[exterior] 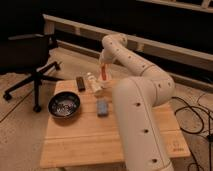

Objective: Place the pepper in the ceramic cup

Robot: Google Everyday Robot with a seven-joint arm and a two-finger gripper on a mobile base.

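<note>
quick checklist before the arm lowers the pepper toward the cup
1. Pepper in the gripper: ok, it hangs red-orange from the gripper above the table's far side.
2. Ceramic cup in sight: ok, in plain sight under the gripper.
3. Pepper directly over the cup: cannot tell from this one view.
4. Whitish bottle close under the gripper: not ok, crowding.
5. Dark bowl and blue block out of the path: ok.

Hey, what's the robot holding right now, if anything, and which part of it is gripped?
The pincer, raised above the table's far edge, holds the pepper by its upper end; the rest hangs down, red-orange.
</note>
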